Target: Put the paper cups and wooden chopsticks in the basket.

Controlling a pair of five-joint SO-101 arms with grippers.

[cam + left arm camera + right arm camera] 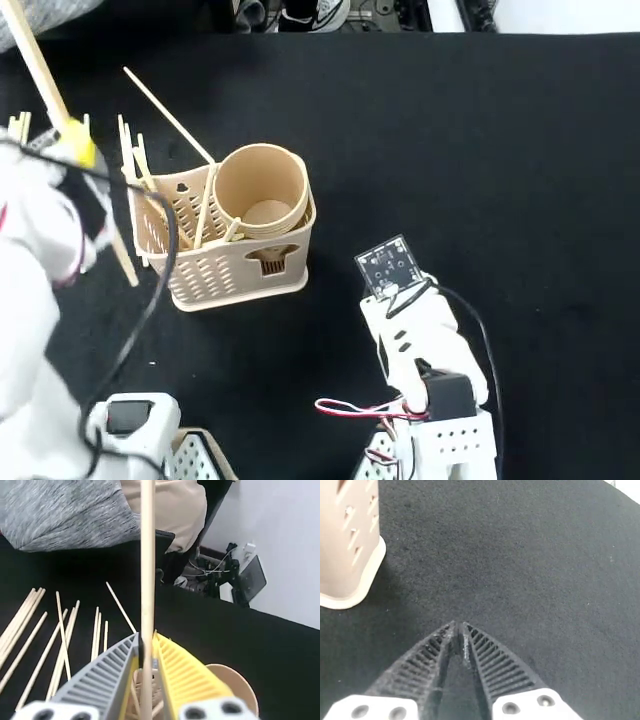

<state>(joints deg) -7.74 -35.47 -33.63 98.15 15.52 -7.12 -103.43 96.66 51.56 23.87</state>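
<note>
We are holding one chopstick in the left gripper. Its fingers are clamped on the stick, which is standing almost upright. It is hanging just beside the basket, on the side away from the cup. From the high view we are judging that its lower end is pointing just outside the basket's wall, not yet over the opening, though we cannot be sure. The cup is sitting inside the basket, and some leaning sticks are filling the compartment next to it.

For this step we are thinking of first carrying the tip over the rim, above the compartment beside the cup, and only then lowering it. We are planning to release low, because a tall stick let go from high may tip out over the wall. The leaning sticks may also be blocking the tip.

More loose chopsticks are lying on the table beyond the basket. The right gripper is resting near the basket's other side, fingers together and empty.
</note>
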